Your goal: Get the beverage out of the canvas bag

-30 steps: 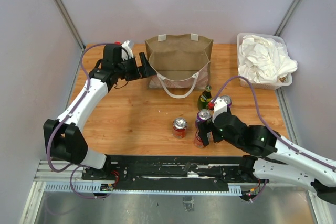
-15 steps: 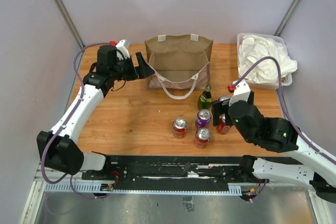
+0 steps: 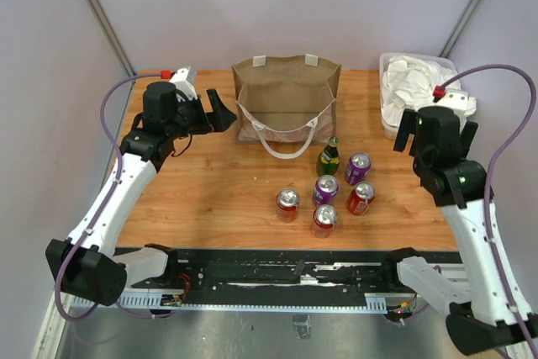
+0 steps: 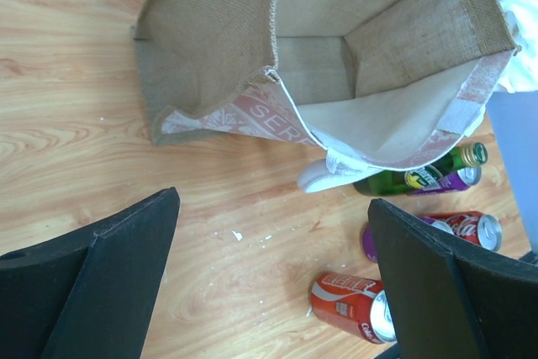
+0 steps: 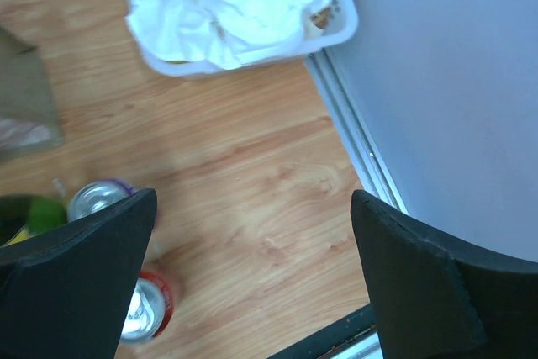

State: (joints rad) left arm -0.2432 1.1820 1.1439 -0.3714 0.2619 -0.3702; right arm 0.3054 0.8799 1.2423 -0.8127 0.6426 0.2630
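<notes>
The canvas bag [image 3: 286, 98] stands open at the back centre; the left wrist view [image 4: 218, 56] shows only bare fabric inside. Several drinks stand in front of it: a green bottle [image 3: 328, 157], two purple cans [image 3: 357, 167] [image 3: 325, 189] and three red cans [image 3: 288, 203] [image 3: 323, 219] [image 3: 361, 197]. My left gripper [image 3: 220, 111] is open and empty, just left of the bag's left wall [image 4: 273, 292]. My right gripper [image 3: 435, 134] is open and empty, raised above the table's right side near the bin [image 5: 252, 283].
A clear plastic bin [image 3: 387, 60] of white cloth sits at the back right, also in the right wrist view [image 5: 336, 31]. The bag's white handle [image 3: 284, 145] droops onto the table toward the bottle. The table's right edge and a metal rail [image 5: 353, 140] lie under the right gripper.
My right gripper has left the cluster of cans, leaving a red can standing, and swung up and right toward the bin. My left gripper has drawn back slightly left from the bag.
</notes>
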